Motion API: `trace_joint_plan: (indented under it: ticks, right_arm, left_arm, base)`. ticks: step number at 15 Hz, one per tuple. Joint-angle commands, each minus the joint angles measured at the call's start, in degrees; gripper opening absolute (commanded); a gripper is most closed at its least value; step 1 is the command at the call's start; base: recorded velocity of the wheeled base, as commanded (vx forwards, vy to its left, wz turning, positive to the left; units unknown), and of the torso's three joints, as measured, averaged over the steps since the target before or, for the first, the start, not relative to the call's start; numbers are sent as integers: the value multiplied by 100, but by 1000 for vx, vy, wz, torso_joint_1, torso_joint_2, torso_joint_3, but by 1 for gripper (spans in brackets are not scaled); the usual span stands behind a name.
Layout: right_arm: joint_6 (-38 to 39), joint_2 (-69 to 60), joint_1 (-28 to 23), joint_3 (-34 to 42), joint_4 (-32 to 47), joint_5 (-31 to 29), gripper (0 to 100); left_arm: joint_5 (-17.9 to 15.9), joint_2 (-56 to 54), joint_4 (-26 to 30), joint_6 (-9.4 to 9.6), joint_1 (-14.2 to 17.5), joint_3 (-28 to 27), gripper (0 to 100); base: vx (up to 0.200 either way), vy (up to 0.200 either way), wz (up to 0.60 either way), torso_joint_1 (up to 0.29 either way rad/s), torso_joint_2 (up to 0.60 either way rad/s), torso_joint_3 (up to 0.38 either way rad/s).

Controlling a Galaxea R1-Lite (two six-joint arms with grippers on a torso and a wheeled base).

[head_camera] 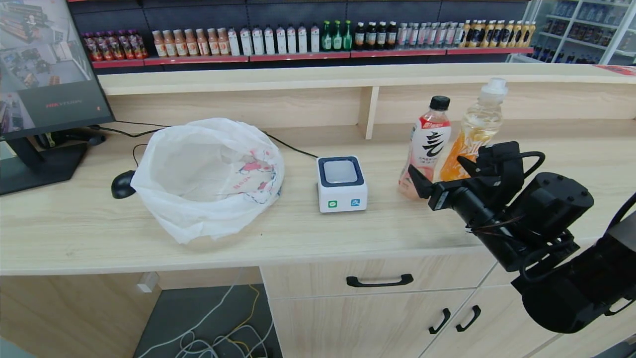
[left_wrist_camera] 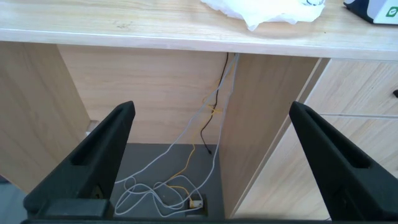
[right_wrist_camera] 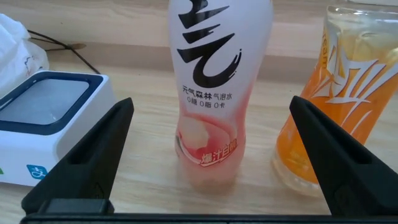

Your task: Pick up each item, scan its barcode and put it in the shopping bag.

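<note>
A pink-labelled bottle with a black cap (head_camera: 426, 146) (right_wrist_camera: 211, 93) stands upright on the wooden counter (head_camera: 74, 223), right of the white barcode scanner (head_camera: 342, 184) (right_wrist_camera: 50, 124). An orange drink bottle (head_camera: 474, 129) (right_wrist_camera: 348, 106) stands just right of it. My right gripper (head_camera: 441, 174) (right_wrist_camera: 208, 165) is open, level with the pink bottle's lower part and just in front of it, not touching. The white shopping bag (head_camera: 206, 174) (left_wrist_camera: 267, 12) lies open at the counter's left. My left gripper (left_wrist_camera: 211, 168) is open and holds nothing, low before the counter's front edge.
A monitor (head_camera: 44, 64) and a black mouse (head_camera: 122, 184) sit at the far left. A raised ledge with a divider (head_camera: 368, 112) runs behind the items. Drawers with black handles (head_camera: 380, 282) are below. Cables (left_wrist_camera: 174, 186) hang in the gap under the counter.
</note>
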Motion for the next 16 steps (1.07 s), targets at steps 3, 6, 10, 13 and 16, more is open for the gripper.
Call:
trace_joint_plan:
  ticks: [3,6,10,13,16]
  right_arm:
    - [156,196,107,-203,-6,-24,100]
    - [191,354,388,-388,-6,-261,100]
    - [174,635,494,-730,-6,-419,100]
    - [156,697,432,-862,-6,-604,100]
    - [156,688,388,-880,-6,-744,100]
  left_arm:
    - [4,0,2,-1,4,1,100]
    - [4,0,2,-1,4,1,100]
    - [4,0,2,-1,4,1,100]
    - [4,0,2,-1,4,1,100]
    - [4,0,2,-1,4,1,100]
  base:
    - [0,0,0,0,0,0]
    - [0,0,0,0,0,0]
    - [0,0,0,0,0,0]
    - [0,0,0,0,0,0]
    - [0,0,0,0,0,0]
